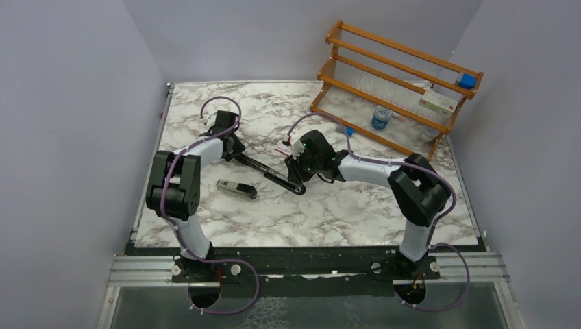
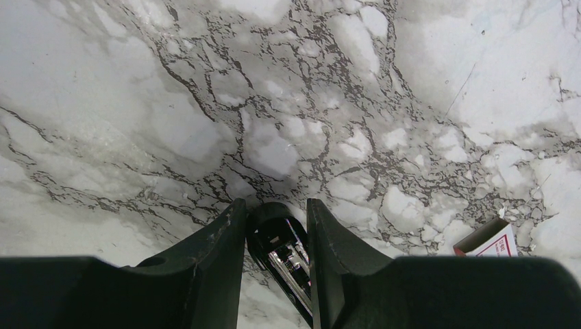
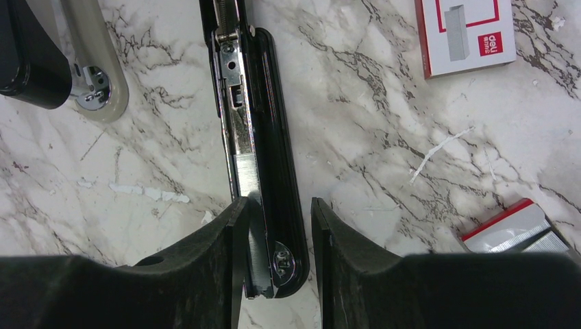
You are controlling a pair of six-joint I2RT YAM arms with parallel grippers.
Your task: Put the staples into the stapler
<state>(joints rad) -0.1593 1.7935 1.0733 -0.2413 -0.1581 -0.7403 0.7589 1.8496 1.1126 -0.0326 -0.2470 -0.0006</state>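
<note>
Top external view is showing the stapler (image 1: pixel 270 173) lying opened out flat on the bench (image 1: pixel 356 219), with its long axis running diagonally from far-left to near-right. At the far-left end the left tool (image 1: pixel 234 152) is clenching it. Over the near-right end the right tool (image 1: pixel 297 179) is sitting with jaws parted and straddling it. In the right wrist view a sliver of bench is showing beside one finger, so it looks released. Its silver channel (image 3: pixel 236 130) is facing up and running straight away from the right tool, and a ribbed staple strip (image 3: pixel 245 178) seems to be resting in it. The staple box (image 3: pixel 466 31) and its open tray (image 3: pixel 524 229) are lying off to that tool's right, apart from the stapler, with the right arm nearer them. Any next push is likely needing to follow the channel's axis.
</note>
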